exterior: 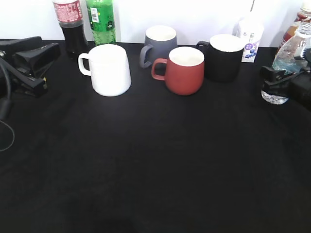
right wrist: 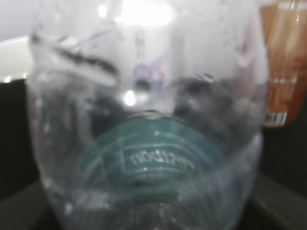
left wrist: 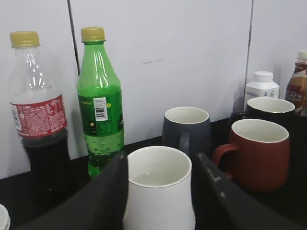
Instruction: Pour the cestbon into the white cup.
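The white cup stands upright on the black table at the back left, handle to the left. It also shows in the left wrist view, framed between the fingers. My left gripper is open and empty, to the left of the cup and apart from it. My right gripper at the far right edge is opening around the cestbon, a clear bottle leaning slightly, its base just above the table. The cestbon fills the right wrist view, its green label showing through the plastic.
A cola bottle and a green soda bottle stand behind the white cup. A grey mug, a red mug and a black mug stand to its right. A small white bottle and a brown bottle are at the back right.
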